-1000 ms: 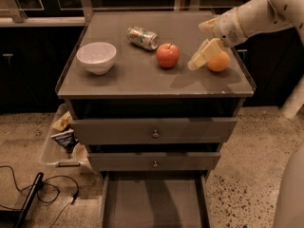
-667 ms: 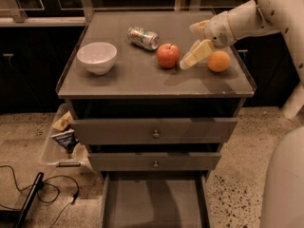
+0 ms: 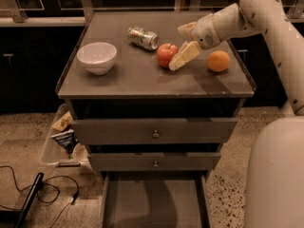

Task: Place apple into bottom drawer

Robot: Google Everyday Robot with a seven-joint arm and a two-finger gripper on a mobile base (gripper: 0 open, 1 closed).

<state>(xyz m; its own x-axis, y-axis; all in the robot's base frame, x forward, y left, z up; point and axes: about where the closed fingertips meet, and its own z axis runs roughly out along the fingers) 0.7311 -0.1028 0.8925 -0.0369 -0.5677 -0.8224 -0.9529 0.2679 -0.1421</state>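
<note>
The red apple (image 3: 166, 54) sits on the grey cabinet top (image 3: 142, 80), near its middle. My gripper (image 3: 177, 48) is open and hovers just right of the apple. One finger reaches behind the apple and the other lies along its front right side. The fingers are close to the apple and not closed on it. The bottom drawer (image 3: 154, 203) is pulled out below the cabinet front, with a bare grey floor. The two upper drawers are shut.
An orange fruit (image 3: 218, 61) lies right of the gripper. A crushed can (image 3: 142, 37) lies behind the apple and a white bowl (image 3: 97, 57) stands at the left. A bin of snack packs (image 3: 61, 137) and a cable (image 3: 28, 194) are on the floor at left.
My gripper has moved left, away from the orange fruit and up to the apple. The apple and the other things have not moved.
</note>
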